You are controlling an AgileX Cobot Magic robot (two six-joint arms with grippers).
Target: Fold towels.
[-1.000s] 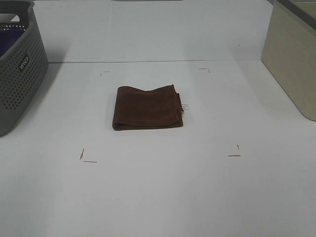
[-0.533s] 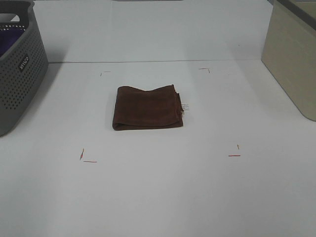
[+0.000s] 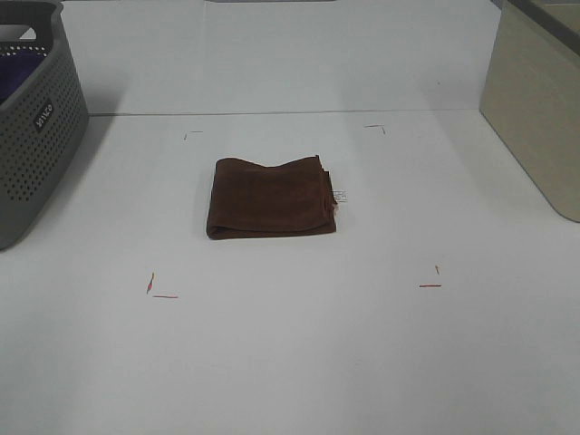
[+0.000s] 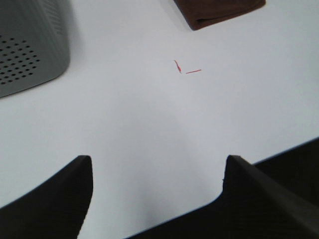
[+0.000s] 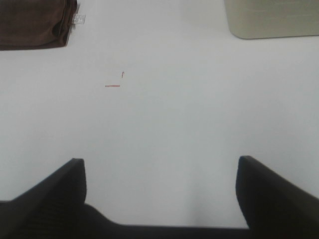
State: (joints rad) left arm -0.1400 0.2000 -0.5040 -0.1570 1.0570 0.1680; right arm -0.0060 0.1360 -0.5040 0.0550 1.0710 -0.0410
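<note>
The dark reddish-brown towel [image 3: 271, 198] lies folded into a small rectangle in the middle of the white table, its small white tag [image 3: 341, 196] sticking out at its right edge. A corner of it shows in the left wrist view [image 4: 219, 11] and in the right wrist view [image 5: 35, 25]. Neither arm shows in the exterior view. My left gripper [image 4: 157, 174] is open and empty, over bare table well short of the towel. My right gripper [image 5: 160, 174] is open and empty, also over bare table away from the towel.
A grey perforated basket [image 3: 36, 127] with a purple cloth [image 3: 18, 68] inside stands at the far left. A beige bin [image 3: 536, 100] stands at the far right. Red corner marks [image 3: 161, 292] [image 3: 430, 283] lie on the table in front of the towel.
</note>
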